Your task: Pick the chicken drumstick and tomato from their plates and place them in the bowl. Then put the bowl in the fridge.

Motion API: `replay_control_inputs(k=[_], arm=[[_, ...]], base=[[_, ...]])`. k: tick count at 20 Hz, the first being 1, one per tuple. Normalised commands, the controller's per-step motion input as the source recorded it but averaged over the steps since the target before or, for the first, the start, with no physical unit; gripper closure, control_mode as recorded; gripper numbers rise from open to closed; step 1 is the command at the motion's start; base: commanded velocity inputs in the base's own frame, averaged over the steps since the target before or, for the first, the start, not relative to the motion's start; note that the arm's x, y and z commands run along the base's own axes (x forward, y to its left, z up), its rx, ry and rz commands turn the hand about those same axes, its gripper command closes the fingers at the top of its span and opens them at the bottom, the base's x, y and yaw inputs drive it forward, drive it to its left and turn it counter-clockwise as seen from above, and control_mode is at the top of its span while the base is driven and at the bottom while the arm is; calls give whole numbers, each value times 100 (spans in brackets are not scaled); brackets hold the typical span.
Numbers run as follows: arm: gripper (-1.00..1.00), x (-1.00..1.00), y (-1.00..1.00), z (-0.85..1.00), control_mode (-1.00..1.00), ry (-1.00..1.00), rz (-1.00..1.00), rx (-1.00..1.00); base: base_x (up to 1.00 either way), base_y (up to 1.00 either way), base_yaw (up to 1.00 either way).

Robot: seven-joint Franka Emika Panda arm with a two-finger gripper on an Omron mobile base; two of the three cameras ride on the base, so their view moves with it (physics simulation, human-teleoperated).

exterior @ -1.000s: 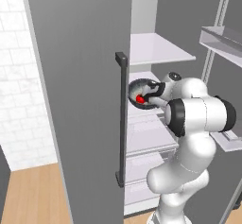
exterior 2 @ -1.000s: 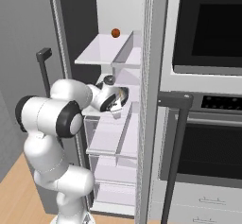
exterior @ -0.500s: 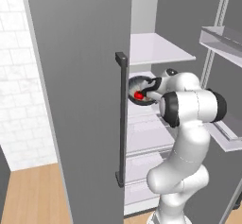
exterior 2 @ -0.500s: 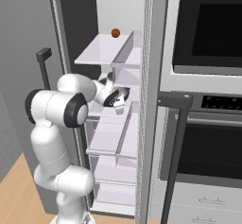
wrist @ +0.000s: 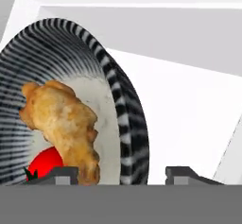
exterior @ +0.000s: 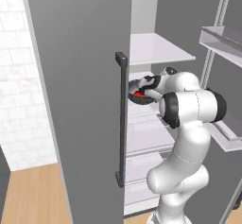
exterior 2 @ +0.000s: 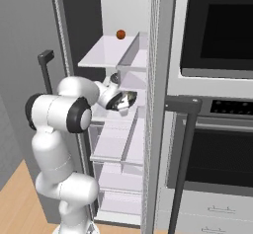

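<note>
From the hand view I see the bowl (wrist: 125,124) taking up the left and centre of the frame, its dark striped rim curving down between the two fingertips (wrist: 64,175) at the bottom edge. The gripper (wrist: 120,176) has its jaws apart, one tip on each side of the rim, and I cannot tell whether either still touches it. Inside the bowl, the chicken drumstick (wrist: 64,124) lies across the pale inner surface at centre left, and the tomato (wrist: 45,164) sits just below it at lower left, touching it.

In the left base view, the bowl (exterior: 142,93) sits at frame centre on a white shelf inside the open fridge (exterior: 80,76), just right of the dark door handle (exterior: 121,119), with the gripper (exterior: 150,83) at its rim. In the right base view, a small reddish fruit (exterior 2: 120,34) rests on the upper shelf, top centre.
</note>
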Motion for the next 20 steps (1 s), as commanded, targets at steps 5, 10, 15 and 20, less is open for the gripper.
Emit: replay_control_inputs(k=[5,10,15,20], arm=[[-100,-66,20,16,-100,-12,0,0],[-100,-79,10,73,-100,-1,5,0],[-100,-98,1,100,-100,0,6,0],[-100,-100,3,82,-100,3,2,-3]], base=[[0,0,0],[0,0,0],[0,0,0],[0,0,0]])
